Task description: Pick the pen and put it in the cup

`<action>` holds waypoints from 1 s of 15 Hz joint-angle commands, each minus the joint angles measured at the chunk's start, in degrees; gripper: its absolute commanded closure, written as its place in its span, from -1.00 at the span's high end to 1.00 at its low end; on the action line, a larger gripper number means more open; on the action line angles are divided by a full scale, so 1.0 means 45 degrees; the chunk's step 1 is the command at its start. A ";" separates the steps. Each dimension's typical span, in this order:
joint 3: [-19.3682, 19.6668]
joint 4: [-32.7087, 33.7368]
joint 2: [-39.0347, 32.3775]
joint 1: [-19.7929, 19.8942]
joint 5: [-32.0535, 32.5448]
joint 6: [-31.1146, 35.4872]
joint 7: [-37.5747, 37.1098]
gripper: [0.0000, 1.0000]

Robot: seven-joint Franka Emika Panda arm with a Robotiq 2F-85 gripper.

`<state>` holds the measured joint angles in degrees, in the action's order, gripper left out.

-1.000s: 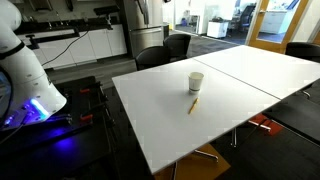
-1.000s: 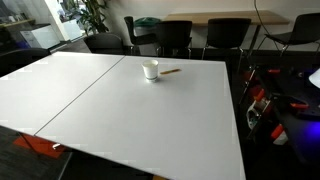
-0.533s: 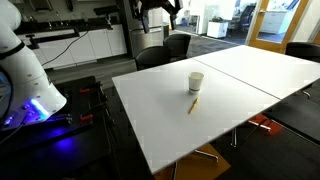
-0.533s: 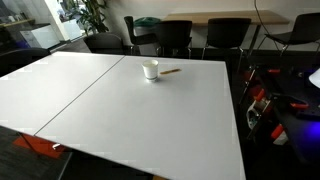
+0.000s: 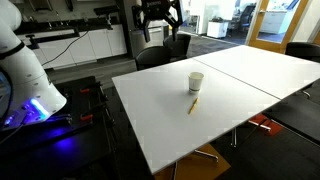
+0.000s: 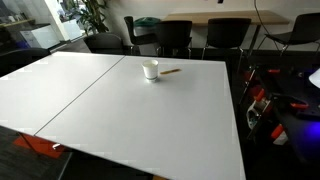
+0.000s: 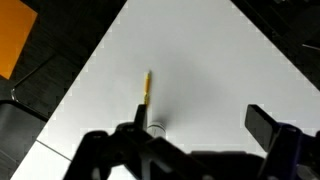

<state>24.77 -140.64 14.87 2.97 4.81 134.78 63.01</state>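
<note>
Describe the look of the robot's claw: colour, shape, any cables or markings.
The claw is black and blocky, with two dark fingers that have squared outlines. In the wrist view it looks matte black and blurred. No cables, labels or markings can be made out at this size.

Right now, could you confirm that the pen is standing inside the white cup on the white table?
Not quite. The pen is not inside the cup; it lies flat on the white table beside the cup, as both exterior views show. The rest is right: the cup is white and stands on the white table.
</note>
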 commanded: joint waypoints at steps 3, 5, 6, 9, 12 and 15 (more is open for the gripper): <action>-0.0556 0.0185 -0.0569 0.0573 -0.0512 0.0161 0.0370 1.00; -0.0628 0.0231 -0.1243 0.0624 -0.0856 0.1034 0.0155 1.00; -0.0573 0.0200 -0.1524 0.0551 -0.1314 0.1604 0.0567 1.00; -0.0794 0.0480 -0.2726 0.0623 -0.2256 0.2310 0.0772 1.00; -0.1284 0.0799 -0.3966 0.0815 -0.3464 0.3017 0.1619 1.00; -0.1999 0.1356 -0.5161 0.1361 -0.3728 0.3342 0.2347 1.00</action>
<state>19.07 -138.04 -2.90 6.09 -10.08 148.13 69.77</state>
